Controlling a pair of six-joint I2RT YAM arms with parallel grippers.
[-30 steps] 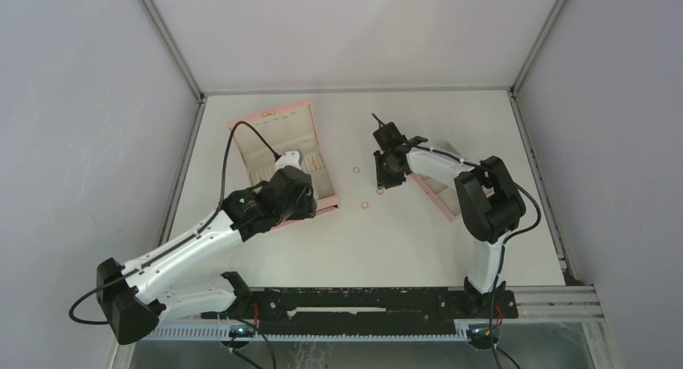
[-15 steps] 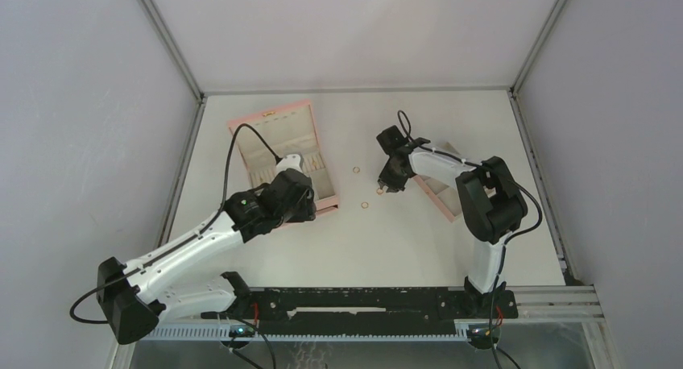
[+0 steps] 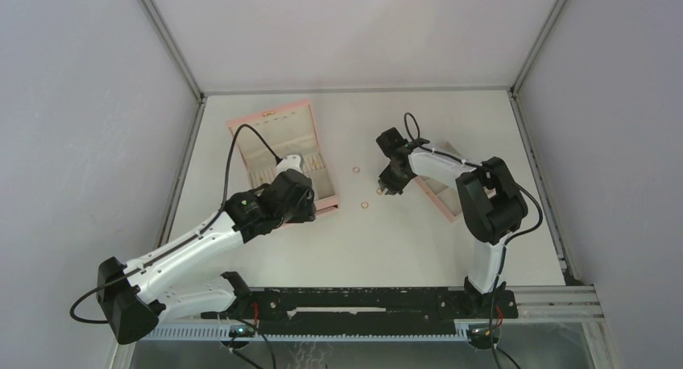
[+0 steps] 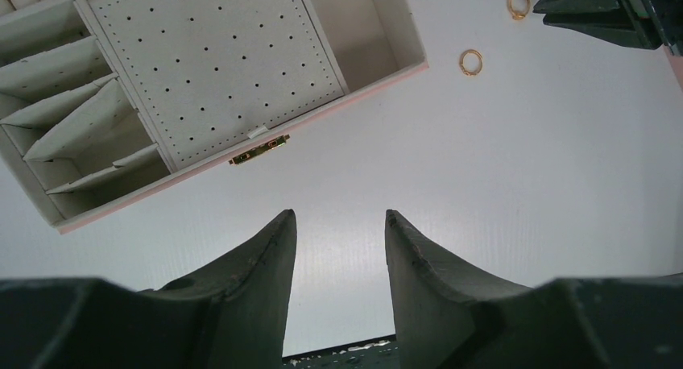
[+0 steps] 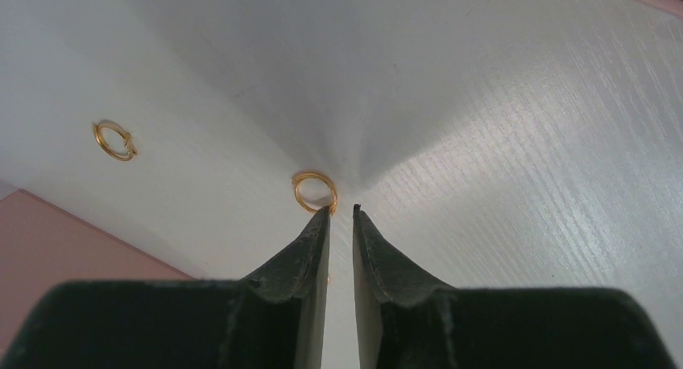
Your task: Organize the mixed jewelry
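Two copper rings (image 3: 357, 172) lie loose on the white table (image 3: 419, 240) near its middle, apart from the open pink box (image 3: 278, 155) toward the far left edge. A third ring (image 5: 314, 191) sits at the right gripper (image 5: 342, 210) fingertips, which are nearly closed and hold nothing, apparently poised to pinch it. Left gripper (image 4: 338, 224) hovers by the box front, moderately open and empty, likely waiting.

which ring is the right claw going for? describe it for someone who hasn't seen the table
Start at the open pink jewelry box on the white table; three small copper rings lie to its right. It is the ring at the right claw tips; the others lie clear of it.
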